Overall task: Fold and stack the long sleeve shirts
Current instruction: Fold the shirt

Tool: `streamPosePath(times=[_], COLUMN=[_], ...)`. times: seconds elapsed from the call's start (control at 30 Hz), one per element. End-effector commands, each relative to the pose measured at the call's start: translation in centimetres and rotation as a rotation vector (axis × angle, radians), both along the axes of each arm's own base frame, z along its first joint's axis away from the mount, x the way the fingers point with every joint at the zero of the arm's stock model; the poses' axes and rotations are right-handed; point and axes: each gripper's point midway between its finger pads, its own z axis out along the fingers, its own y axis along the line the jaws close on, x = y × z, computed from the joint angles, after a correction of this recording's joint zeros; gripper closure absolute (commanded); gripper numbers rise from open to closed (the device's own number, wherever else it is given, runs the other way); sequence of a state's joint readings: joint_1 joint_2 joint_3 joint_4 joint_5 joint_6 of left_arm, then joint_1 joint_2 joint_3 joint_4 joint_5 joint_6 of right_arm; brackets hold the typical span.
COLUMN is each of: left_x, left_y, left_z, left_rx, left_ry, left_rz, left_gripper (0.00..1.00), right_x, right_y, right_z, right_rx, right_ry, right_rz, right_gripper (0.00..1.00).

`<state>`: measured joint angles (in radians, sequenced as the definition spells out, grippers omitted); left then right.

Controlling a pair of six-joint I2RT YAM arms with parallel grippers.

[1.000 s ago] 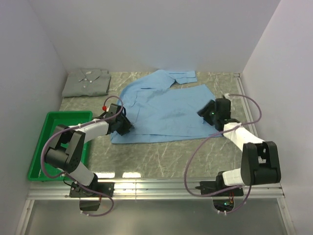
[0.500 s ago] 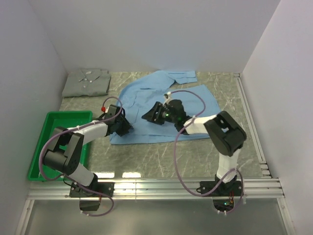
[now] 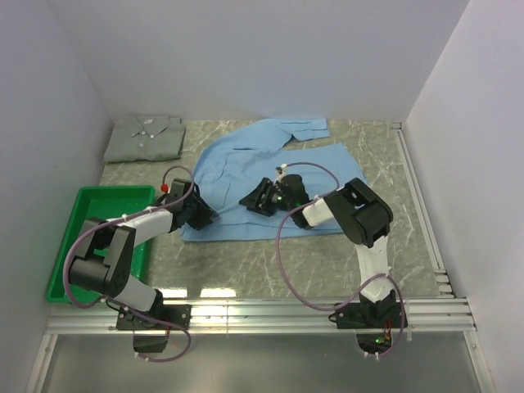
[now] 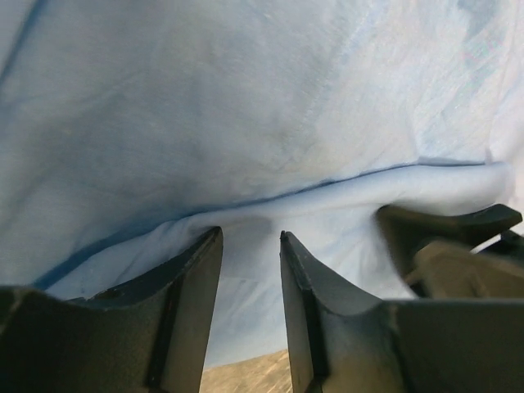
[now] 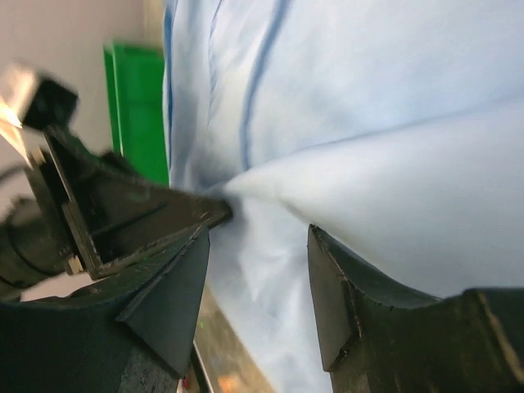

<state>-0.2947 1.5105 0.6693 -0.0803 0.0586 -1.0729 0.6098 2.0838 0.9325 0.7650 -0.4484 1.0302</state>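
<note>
Grey-green shirt (image 3: 144, 137) is shown folded at 10 o'clock. Blue shirt (image 3: 270, 176), at centre, is partly folded; stacking remains. A cloth ridge lies between left gripper's open fingers; right gripper (image 5: 258, 286) is seen spread.

Folded shirt (image 3: 145, 137) far left, spread shirt (image 3: 270, 180) centre (tray (image 3: 82, 214) left)

A green plastic tray (image 3: 82, 214) lies on the table at about 9 o'clock, near the left wall. Its long side runs from near to far. The table (image 3: 270, 262) has a grey-green marbled top. A metal rail (image 3: 262, 311) runs along the table edge at 6 o'clock. White walls (image 3: 246, 57) close the scene at 9, 12 and 3 o'clock.
</note>
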Motion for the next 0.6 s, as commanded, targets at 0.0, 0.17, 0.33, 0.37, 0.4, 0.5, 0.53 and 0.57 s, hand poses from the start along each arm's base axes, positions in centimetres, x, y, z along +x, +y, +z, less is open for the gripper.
streamPosePath(times=[0.0, 0.17, 0.33, 0.37, 0.4, 0.5, 0.53, 0.57], left_x=[-4.1, -5.4, -5.9, -5.9, -5.9, -5.6, -5.5, -5.4], left_y=[2.9, 3.4, 3.6, 3.6, 3.6, 3.5, 3.5, 3.6], left_z=[-3.5, -3.9, -3.7, -3.6, -3.5, -3.0, -2.9, -2.8], left_rx=[0.073, 0.067, 0.066, 0.066, 0.065, 0.068, 0.07, 0.07], left_ry=[0.154, 0.178, 0.177, 0.172, 0.167, 0.152, 0.148, 0.143], left_rz=[0.035, 0.042, 0.04, 0.039, 0.037, 0.031, 0.029, 0.03], left_gripper=[0.57, 0.57, 0.57, 0.57, 0.56, 0.55, 0.55, 0.54], right_x=[4.1, 7.0, 9.3, 9.9, 10.0, 10.0, 9.8, 9.2], right_y=[-5.1, -10.2, -14.2, -15.4, -15.9, -15.4, -14.6, -13.2], right_z=[-0.4, 0.0, 0.2, 0.6, 0.8, 2.9, 4.4, 5.7], right_rx=[-0.01, -0.041, -0.083, -0.085, -0.091, -0.122, -0.114, -0.099], right_ry=[-0.024, -0.045, -0.053, -0.061, -0.063, -0.134, -0.167, -0.194], right_rz=[-0.186, -0.325, -0.438, -0.464, -0.472, -0.411, -0.382, -0.335], right_gripper=[0.42, 0.42, 0.42, 0.42, 0.42, 0.42, 0.42, 0.42])
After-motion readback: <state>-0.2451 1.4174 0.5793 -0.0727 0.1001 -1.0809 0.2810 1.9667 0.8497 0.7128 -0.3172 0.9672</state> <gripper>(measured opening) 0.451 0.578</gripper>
